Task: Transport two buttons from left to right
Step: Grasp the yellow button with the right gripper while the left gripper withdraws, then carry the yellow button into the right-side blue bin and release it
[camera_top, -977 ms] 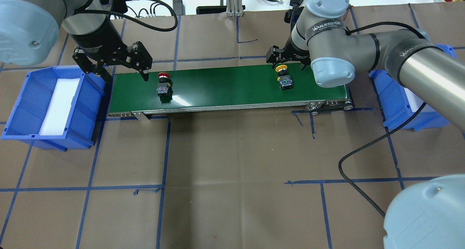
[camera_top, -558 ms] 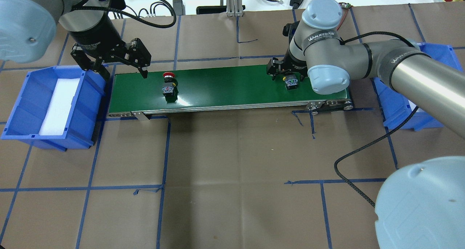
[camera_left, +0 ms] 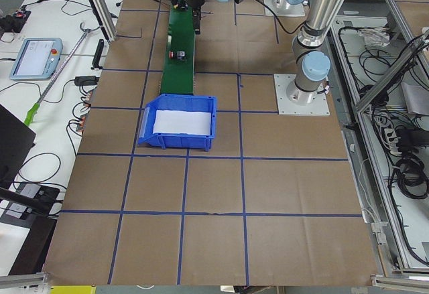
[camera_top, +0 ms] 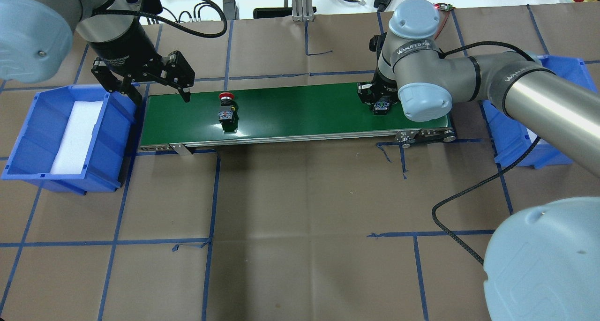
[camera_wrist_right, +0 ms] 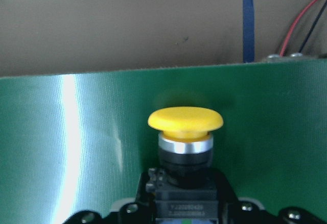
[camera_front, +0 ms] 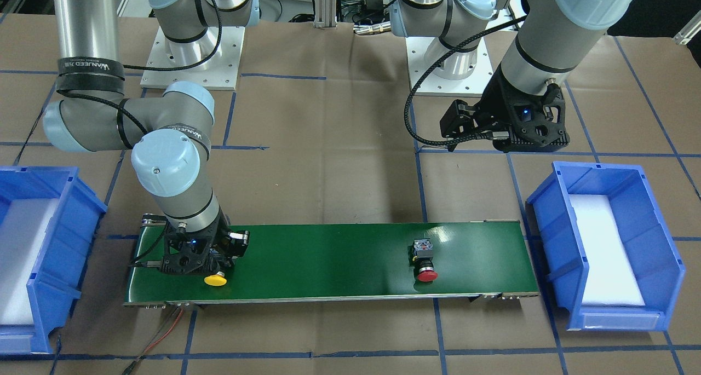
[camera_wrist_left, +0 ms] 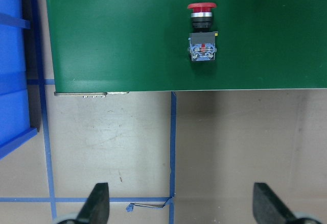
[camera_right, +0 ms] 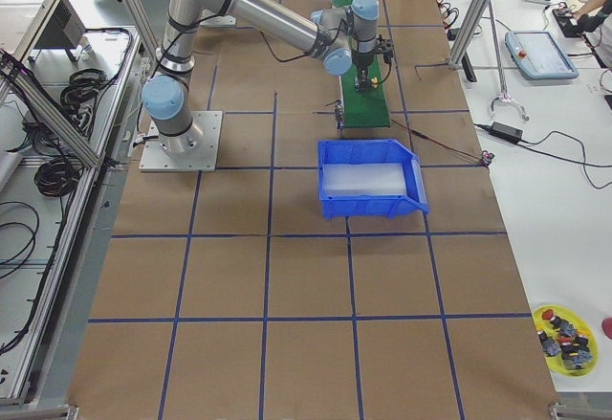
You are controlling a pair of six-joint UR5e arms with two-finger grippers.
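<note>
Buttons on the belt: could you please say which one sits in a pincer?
The yellow button, clasped in the right pincer; the red button lies free of the left pincer.

I count two buttons: one yellow button (camera_front: pixel 215 280) and one red button (camera_front: pixel 424 261). There is one green conveyor belt (camera_front: pixel 328 260) on the one counter (camera_front: pixel 328 172). Two blue bins stand at the belt's ends, the bin on my left (camera_front: pixel 547 238) and the bin on my right (camera_front: pixel 82 216). Each holds one white foam pad (camera_front: pixel 602 254), two in all. I have two arms, my left arm (camera_front: pixel 547 35) and my right arm (camera_front: pixel 87 117). Each carries one pair of jaws and stands on one of two white base plates (camera_front: pixel 159 76). The exterior right view shows one yellow dish (camera_right: pixel 587 336) of small parts, too tiny to count.
</note>
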